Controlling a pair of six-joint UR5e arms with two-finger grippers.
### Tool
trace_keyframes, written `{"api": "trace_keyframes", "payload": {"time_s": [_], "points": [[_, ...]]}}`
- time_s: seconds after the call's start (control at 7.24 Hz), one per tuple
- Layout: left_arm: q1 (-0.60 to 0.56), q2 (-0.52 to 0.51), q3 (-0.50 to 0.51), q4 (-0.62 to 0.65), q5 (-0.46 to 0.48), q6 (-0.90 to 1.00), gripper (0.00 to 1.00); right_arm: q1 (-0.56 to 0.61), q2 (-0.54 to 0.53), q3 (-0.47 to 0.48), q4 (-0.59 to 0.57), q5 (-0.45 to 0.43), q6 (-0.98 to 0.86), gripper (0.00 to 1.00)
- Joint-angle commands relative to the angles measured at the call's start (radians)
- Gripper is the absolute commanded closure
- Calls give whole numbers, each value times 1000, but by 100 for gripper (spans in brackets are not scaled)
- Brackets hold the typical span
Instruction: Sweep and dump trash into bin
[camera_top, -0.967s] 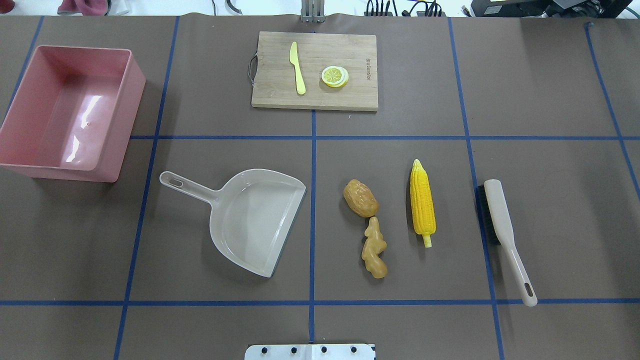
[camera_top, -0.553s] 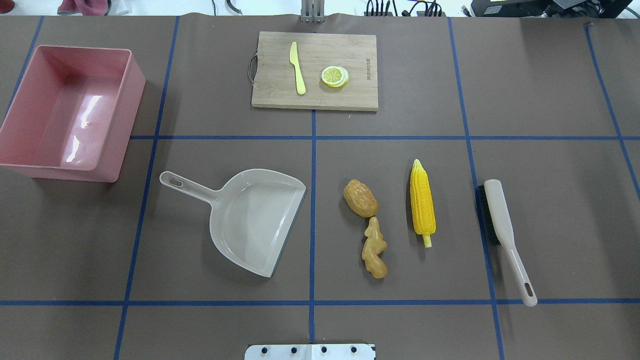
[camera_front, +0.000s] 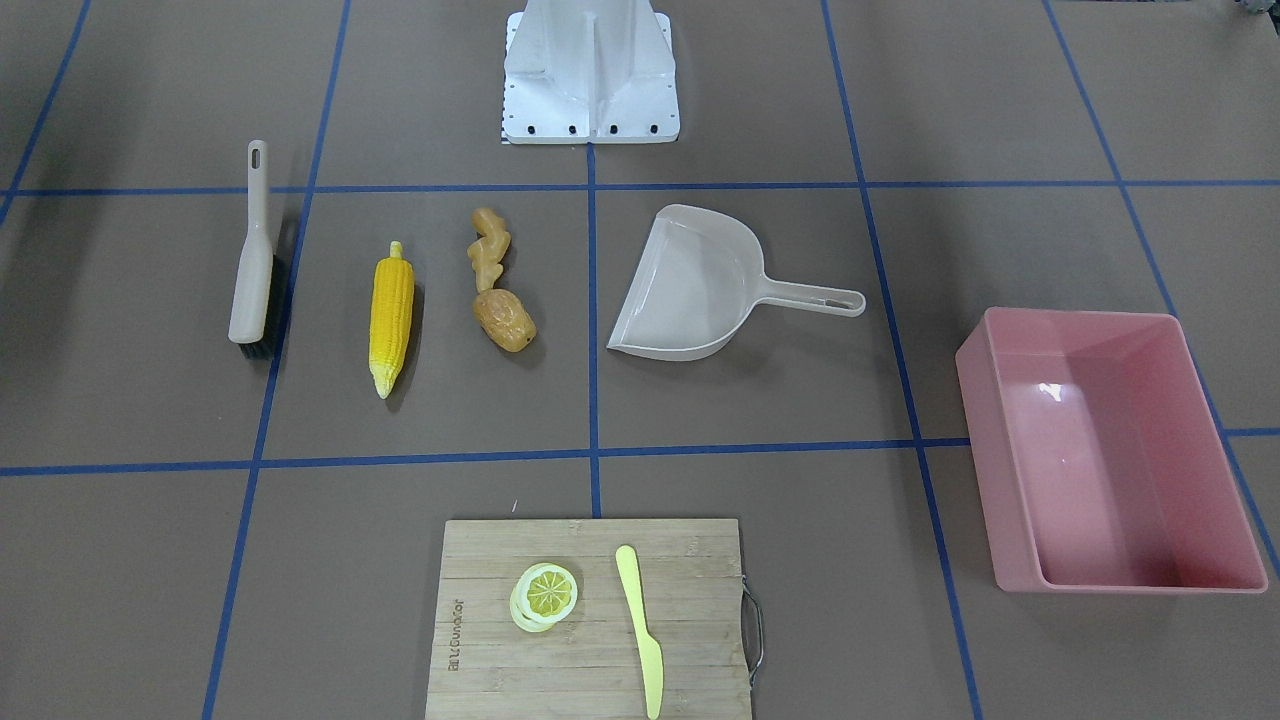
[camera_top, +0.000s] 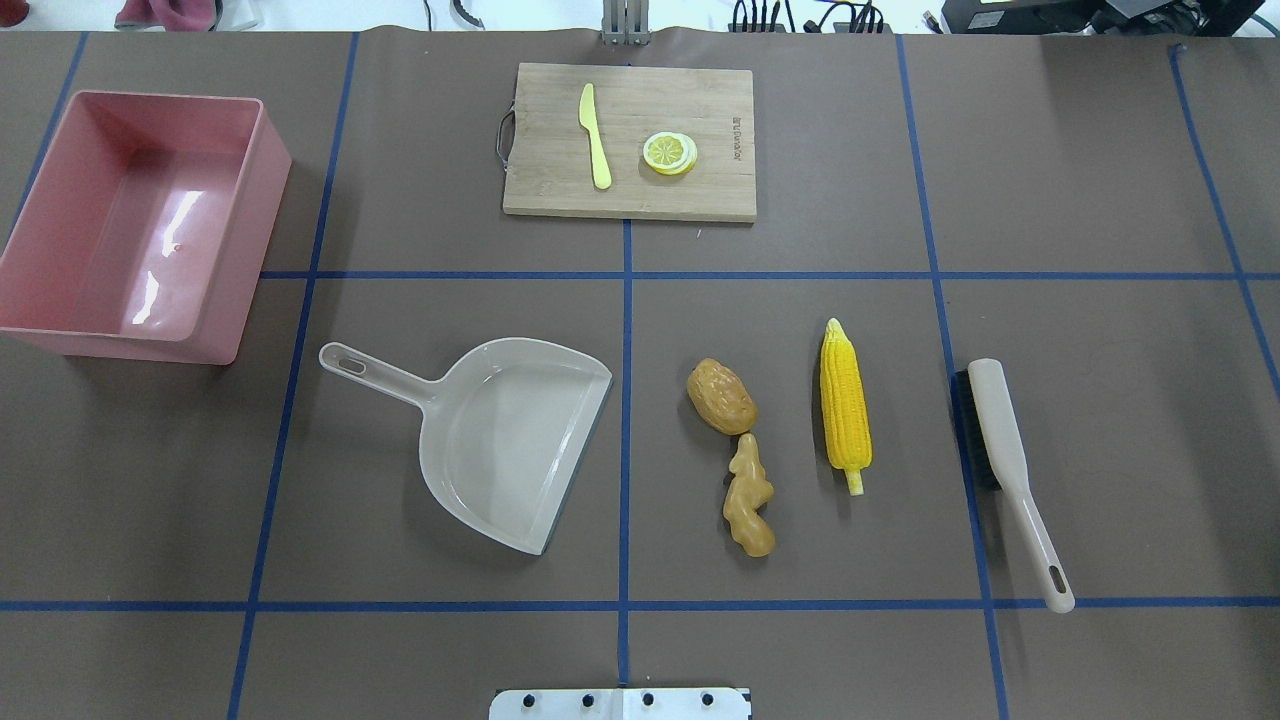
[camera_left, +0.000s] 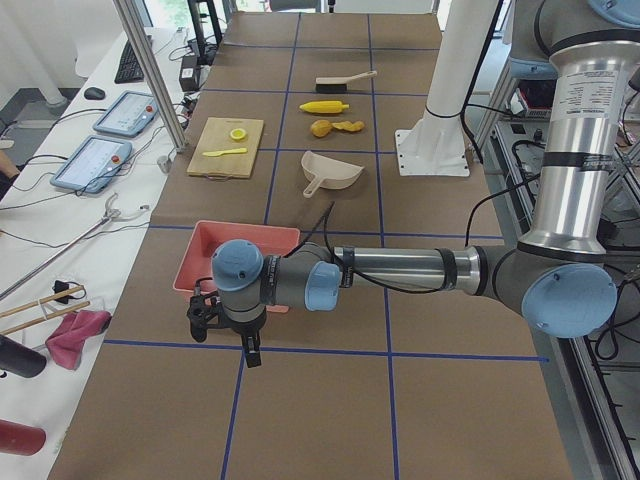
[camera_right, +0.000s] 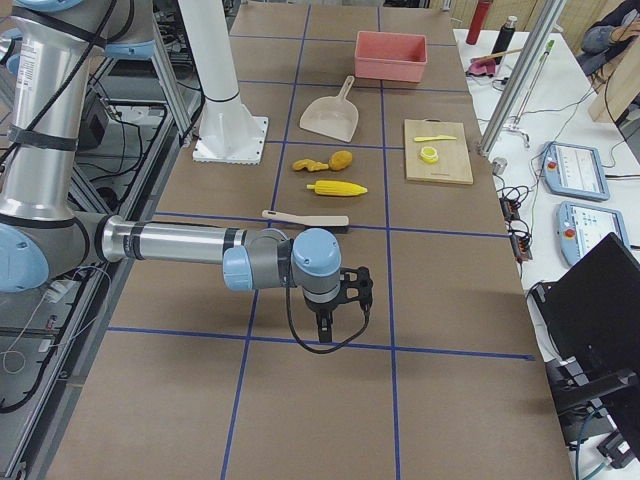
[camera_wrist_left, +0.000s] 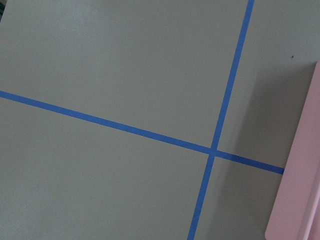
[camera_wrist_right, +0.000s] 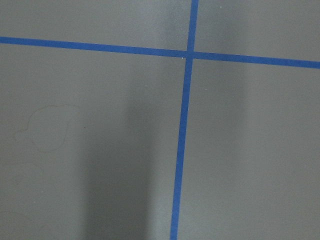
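Observation:
The trash lies right of centre in the overhead view: a yellow corn cob, a tan ginger root and a brown potato touching the ginger's far end. The pink bin stands at the far left with nothing in it. My left gripper hangs over the table just beyond the bin's outer side, seen only in the exterior left view. My right gripper hovers over bare table past the brush, seen best in the exterior right view. I cannot tell whether either is open or shut.
A beige dustpan lies left of the trash, mouth toward it. A beige brush lies right of the corn. At the far edge a wooden cutting board carries a yellow-green knife and a lemon slice.

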Motion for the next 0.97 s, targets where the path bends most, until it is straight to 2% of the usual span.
{"api": "trace_keyframes", "payload": {"time_s": [0.0,0.14,0.41,0.55,0.69,0.83], "points": [[-2,7,-48,10,-1,1,1,-161,-41,138,5,16,297,1],[-1,7,-118,109,-1,2,1,-244,-51,199,5,13,408,1],[-2,3,-250,375,3,244,1,-458,-57,315,17,-38,653,1],[-1,-26,-275,454,7,257,1,-581,-55,373,17,-93,795,1],[2,-92,-290,496,8,257,1,-701,-54,410,19,-160,857,1],[5,-115,-342,539,7,257,1,-785,-54,415,17,-200,880,1]]}}
